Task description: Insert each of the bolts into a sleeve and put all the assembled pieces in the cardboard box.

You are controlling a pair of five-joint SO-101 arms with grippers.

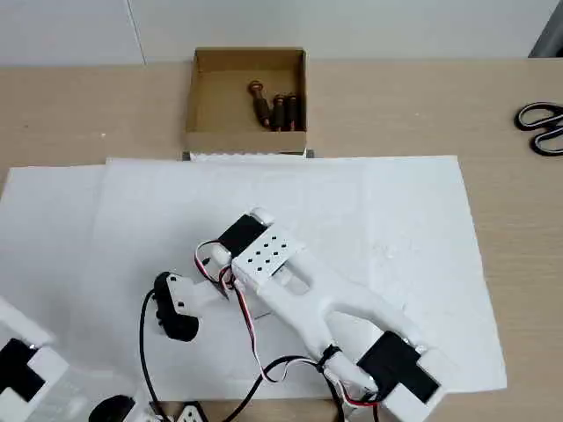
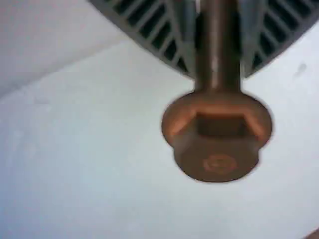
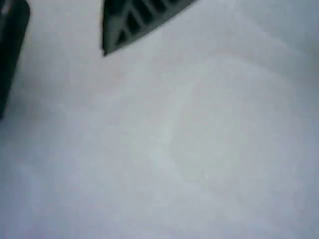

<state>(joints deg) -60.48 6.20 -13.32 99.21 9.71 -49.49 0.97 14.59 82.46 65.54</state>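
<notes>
Left gripper clamped on a bolt over the white sheet; cardboard box at 12 o'clock with pieces inside.

Nearest, the left gripper (image 2: 218,30) has its ribbed jaws closed on the shank of a brown bolt (image 2: 218,134), whose flanged hex head faces the wrist camera with the white sheet (image 2: 75,149) behind it. The right gripper (image 3: 134,22) is close above the same sheet; whether it is wide or narrow cannot be told. In the high view a white arm (image 1: 308,299) runs from its base at 5 o'clock toward the sheet's middle. Beyond the sheet's far edge, at 12 o'clock, the cardboard box (image 1: 201,132) stands on the wooden table (image 1: 88,105), with brown assembled pieces (image 1: 277,107) lying together toward its 3 o'clock wall. Scissors (image 1: 541,127) lie at 2 o'clock, well apart.
</notes>
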